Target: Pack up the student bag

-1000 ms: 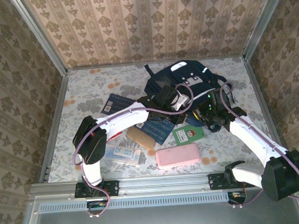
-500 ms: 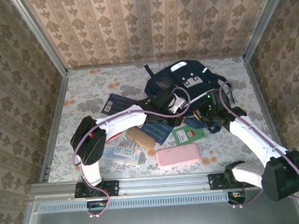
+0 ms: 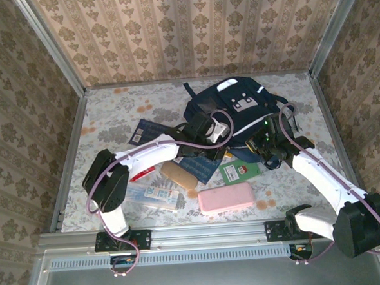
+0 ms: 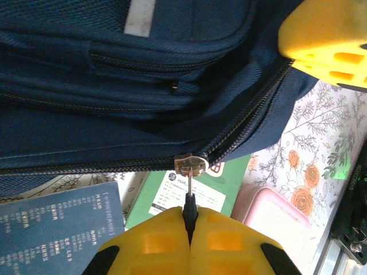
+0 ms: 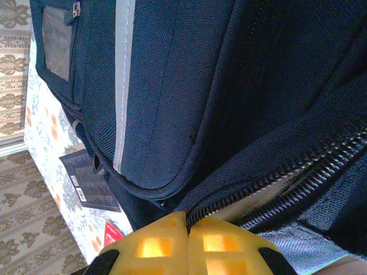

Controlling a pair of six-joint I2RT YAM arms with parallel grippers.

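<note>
count | navy-blue fabric backpack [image 3: 255,106] — 1 | dark-blue printed booklets [image 3: 149,129] [image 3: 201,167] — 2 | pink rectangular case [image 3: 225,197] 1 | tan oblong block [image 3: 179,174] 1 | green card with white label [image 3: 238,172] 1 | clear printed packet [image 3: 156,196] 1 | yellow two-finger grippers [image 4: 189,216] [image 5: 187,220] 2

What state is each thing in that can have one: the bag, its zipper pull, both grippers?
student bag: main zipper partly open.
left gripper: shut on the zipper pull.
zipper pull: pinched at its tab.
right gripper: shut on the student bag's edge beside the zipper.
</note>
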